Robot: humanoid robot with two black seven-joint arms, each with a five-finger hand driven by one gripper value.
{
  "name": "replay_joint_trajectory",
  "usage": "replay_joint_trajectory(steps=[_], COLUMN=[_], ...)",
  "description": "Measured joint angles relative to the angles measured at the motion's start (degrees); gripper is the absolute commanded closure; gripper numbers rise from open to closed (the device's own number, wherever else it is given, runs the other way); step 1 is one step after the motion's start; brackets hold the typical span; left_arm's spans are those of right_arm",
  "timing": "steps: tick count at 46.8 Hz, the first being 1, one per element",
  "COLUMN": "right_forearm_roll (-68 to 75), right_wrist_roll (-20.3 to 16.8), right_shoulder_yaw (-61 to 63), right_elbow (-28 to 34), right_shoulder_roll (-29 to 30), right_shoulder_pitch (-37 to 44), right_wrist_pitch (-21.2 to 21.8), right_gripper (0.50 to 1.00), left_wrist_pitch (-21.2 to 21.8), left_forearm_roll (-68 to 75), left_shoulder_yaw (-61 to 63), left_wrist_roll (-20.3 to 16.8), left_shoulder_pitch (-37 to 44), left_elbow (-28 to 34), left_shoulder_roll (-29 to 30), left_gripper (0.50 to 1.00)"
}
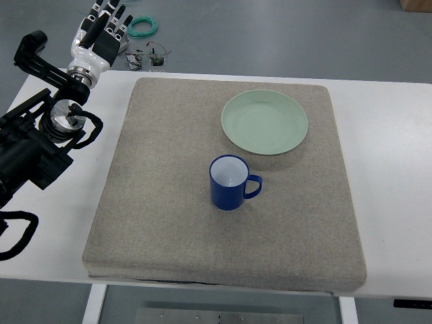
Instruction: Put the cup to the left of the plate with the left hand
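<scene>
A blue cup [230,182] with a white inside stands upright on the grey mat [162,202], its handle pointing right. A pale green plate [264,122] lies on the mat just behind and to the right of the cup. My left hand [103,32] is at the far left corner, beyond the table's back edge, far from the cup. Its fingers are stretched out and hold nothing. Its black arm [34,145] comes in along the left edge. The right arm does not show.
The mat lies on a white table [391,169]. A green cable coil [143,26] and small parts [152,57] lie on the floor behind the table's back left edge.
</scene>
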Motion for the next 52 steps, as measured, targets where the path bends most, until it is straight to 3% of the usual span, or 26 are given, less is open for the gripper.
replay_joint_trajectory(steps=[52], right_forearm_roll=[0.00], right_wrist_roll=[0.00], right_shoulder_yaw=[0.00], right_elbow=[0.00], right_shoulder_roll=[0.00], right_shoulder_pitch=[0.00], right_wrist_pitch=[0.02], right_gripper=[0.566], left_wrist_pitch=[0.69], left_forearm_roll=[0.28], left_shoulder_yaw=[0.17], left_wrist_roll=[-0.06], left_shoulder_pitch=[0.00], left_elbow=[0.09], left_shoulder_roll=[-0.05], left_gripper=[0.506])
